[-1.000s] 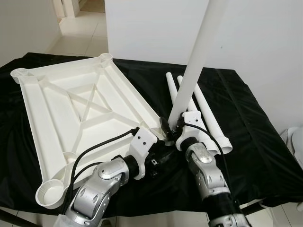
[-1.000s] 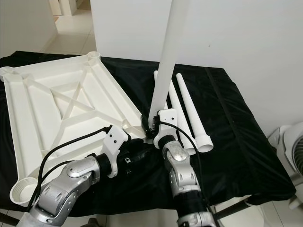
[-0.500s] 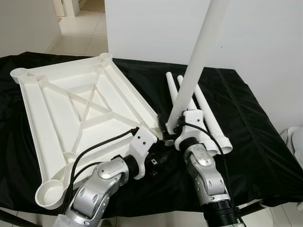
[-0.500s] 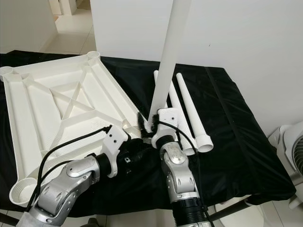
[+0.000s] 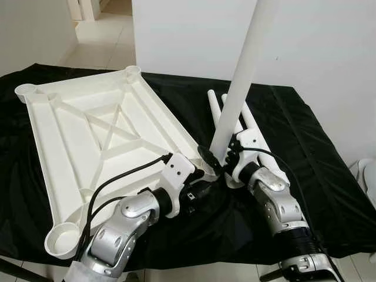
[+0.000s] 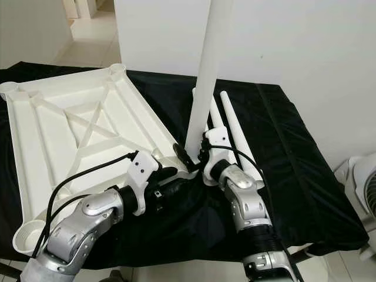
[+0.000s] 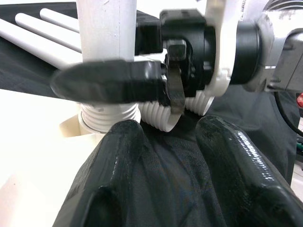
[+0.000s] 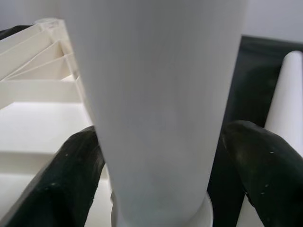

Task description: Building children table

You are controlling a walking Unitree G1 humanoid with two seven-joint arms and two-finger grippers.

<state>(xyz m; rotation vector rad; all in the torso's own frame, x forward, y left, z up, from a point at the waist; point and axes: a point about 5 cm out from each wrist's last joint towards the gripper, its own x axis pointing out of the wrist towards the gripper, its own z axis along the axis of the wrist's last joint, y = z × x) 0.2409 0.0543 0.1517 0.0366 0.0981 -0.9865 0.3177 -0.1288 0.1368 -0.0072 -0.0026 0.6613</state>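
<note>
Standing leg (image 5: 238,100) in tabletop (image 5: 88,135) socket

Silver jointed arms; white wrist brackets; black cables loop along forearms; long glossy black fingers (image 7: 142,175).

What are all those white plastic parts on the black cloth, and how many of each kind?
Upside-down tabletop: 1
Table leg standing upright at the tabletop's corner, right gripper around it: 1
Table legs lying on the cloth: 3
Total: 5 white parts

Head stereo downward, wrist views close—perhaps overlapping
</note>
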